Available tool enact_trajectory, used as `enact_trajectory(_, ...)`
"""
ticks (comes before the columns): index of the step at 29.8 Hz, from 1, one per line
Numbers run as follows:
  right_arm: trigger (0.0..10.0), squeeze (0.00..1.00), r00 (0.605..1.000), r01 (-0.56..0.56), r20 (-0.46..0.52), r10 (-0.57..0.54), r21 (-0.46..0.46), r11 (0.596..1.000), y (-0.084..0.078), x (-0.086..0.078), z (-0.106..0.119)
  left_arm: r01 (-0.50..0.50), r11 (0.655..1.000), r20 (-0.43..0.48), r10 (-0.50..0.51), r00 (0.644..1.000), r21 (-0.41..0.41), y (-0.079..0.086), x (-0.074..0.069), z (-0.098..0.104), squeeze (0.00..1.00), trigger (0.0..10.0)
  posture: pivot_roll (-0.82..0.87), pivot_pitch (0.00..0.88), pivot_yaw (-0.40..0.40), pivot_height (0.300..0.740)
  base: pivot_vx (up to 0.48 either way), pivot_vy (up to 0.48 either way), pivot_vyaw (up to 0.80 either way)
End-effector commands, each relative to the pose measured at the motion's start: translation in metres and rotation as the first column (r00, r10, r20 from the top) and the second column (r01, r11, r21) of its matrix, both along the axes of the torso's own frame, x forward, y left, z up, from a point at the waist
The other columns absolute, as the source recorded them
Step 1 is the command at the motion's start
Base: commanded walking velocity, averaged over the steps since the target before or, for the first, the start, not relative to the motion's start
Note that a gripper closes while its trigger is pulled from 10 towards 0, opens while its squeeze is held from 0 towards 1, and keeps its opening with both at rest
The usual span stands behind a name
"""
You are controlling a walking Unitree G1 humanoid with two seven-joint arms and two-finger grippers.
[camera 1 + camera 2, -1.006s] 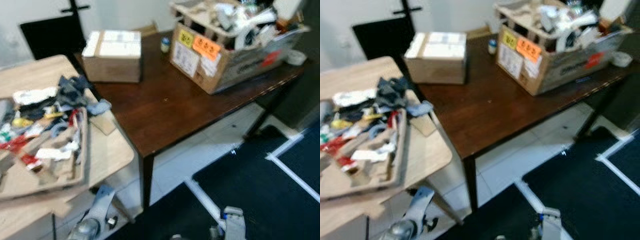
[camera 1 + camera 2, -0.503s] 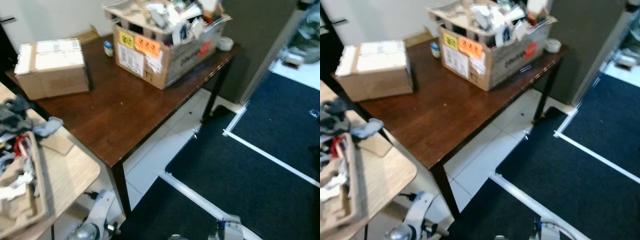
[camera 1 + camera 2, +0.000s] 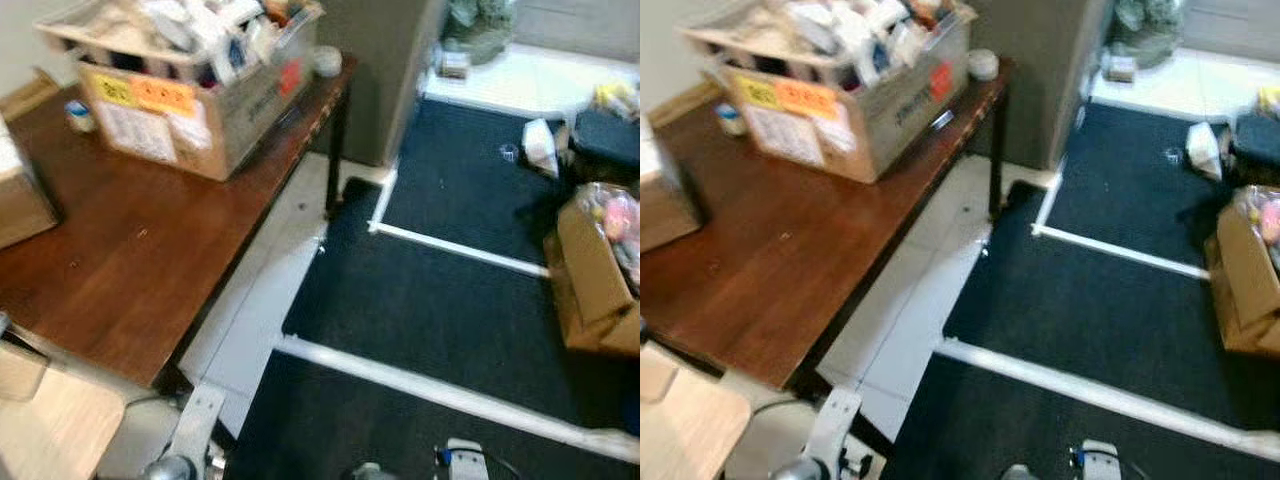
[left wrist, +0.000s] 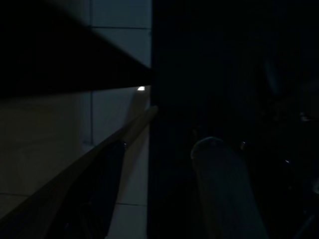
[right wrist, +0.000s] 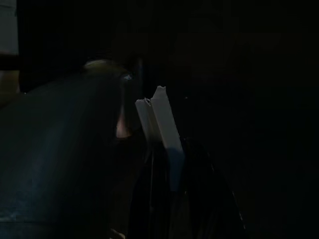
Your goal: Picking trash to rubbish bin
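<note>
A white crumpled piece of trash (image 3: 540, 145) lies on the dark carpet (image 3: 440, 300) at the far right, beside a dark bag (image 3: 605, 135). An open cardboard box (image 3: 590, 290) holding pink and mixed litter stands on the carpet at the right edge. A large cardboard box (image 3: 190, 110) heaped with trash sits on the brown table (image 3: 110, 260) at the left. My left arm (image 3: 190, 430) and right arm (image 3: 462, 458) show at the bottom edge. Both wrist views are very dark; the left wrist view shows pale floor tiles (image 4: 119, 55).
White strips (image 3: 450, 395) cross the carpet. A tape roll (image 3: 326, 60) and a small bottle (image 3: 78, 115) stand on the table. A grey cabinet (image 3: 385, 80) rises behind the table's corner. A corner of the light wooden table (image 3: 50, 430) sits at the lower left.
The whole picture has swung right as the camera turned. The light table with its tray of litter slid out at the left; the carpet, floor box and white trash came into view.
</note>
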State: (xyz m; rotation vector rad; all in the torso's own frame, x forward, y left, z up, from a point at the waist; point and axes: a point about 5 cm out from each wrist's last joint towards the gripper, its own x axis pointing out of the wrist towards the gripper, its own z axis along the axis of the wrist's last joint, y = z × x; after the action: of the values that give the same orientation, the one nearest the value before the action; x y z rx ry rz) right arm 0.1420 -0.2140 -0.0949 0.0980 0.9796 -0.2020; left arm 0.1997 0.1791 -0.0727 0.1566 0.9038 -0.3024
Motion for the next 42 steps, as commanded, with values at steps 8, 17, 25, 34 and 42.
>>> enact_trajectory(8, 10.0, 0.0, 1.0, 0.013, -0.018, -0.013, 0.003, 1.0, 0.002, -0.004, -0.002, 0.042, 0.999, 0.029, -0.042, 0.999, 0.001, -0.004, 0.008, 0.005, 0.0, 10.0, 0.04, 0.151, 0.055, 0.74, 0.0, 0.0, -0.8)
enact_trajectory(17, 10.0, 0.0, 1.0, 0.014, -0.024, -0.014, -0.002, 1.0, 0.001, -0.005, -0.003, 0.016, 1.0, 0.056, -0.017, 0.998, 0.002, -0.005, 0.012, 0.007, 0.0, 10.0, 0.04, 0.154, 0.05, 0.74, 0.0, 0.0, -0.8)
enact_trajectory(25, 10.0, 0.0, 1.0, 0.015, -0.02, -0.015, -0.007, 1.0, -0.002, -0.006, -0.002, -0.049, 0.999, 0.108, 0.048, 0.993, 0.007, -0.003, 0.02, 0.012, 0.0, 10.0, 0.03, 0.151, 0.049, 0.74, 0.0, 0.0, -0.8)
enact_trajectory(34, 10.0, 0.0, 1.0, 0.016, -0.016, -0.016, -0.011, 1.0, -0.006, -0.005, -0.001, -0.045, 0.999, 0.119, 0.046, 0.992, -0.01, -0.005, 0.022, 0.013, 0.0, 10.0, 0.03, 0.148, 0.046, 0.74, 0.0, 0.0, -0.8)
enact_trajectory(42, 10.0, 0.0, 1.0, 0.016, -0.014, -0.016, -0.015, 1.0, -0.007, -0.004, 0.0, -0.04, 0.999, 0.121, 0.041, 0.992, -0.012, -0.007, 0.022, 0.013, 0.0, 10.0, 0.03, 0.148, 0.045, 0.74, 0.0, 0.0, -0.8)
